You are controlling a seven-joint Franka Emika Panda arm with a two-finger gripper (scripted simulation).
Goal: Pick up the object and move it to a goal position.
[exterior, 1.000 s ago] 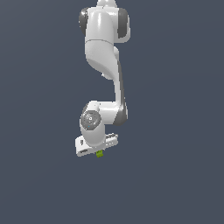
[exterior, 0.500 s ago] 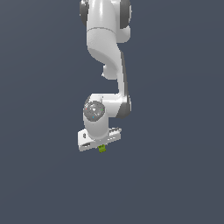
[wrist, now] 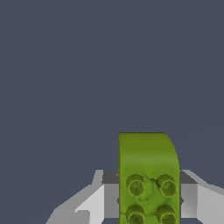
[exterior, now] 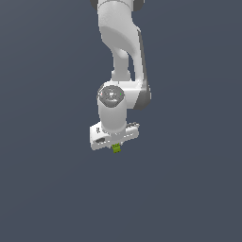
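The object is a lime-green oblong block with round studs on its face (wrist: 148,175). It sits between the two grey fingers (wrist: 107,192) of my gripper (wrist: 148,194), which is shut on it. In the exterior view the block (exterior: 116,149) shows as a tiny green bit sticking out under the white gripper (exterior: 115,143), held in the air below the arm. No goal marker shows in either view.
The white Panda arm (exterior: 120,52) hangs down from the top of the exterior view. Around it there is only a plain dark grey-blue background.
The arm has swung toward the exterior view's right and the gripper has risen slightly, carrying the green block with it. The grip has not changed.
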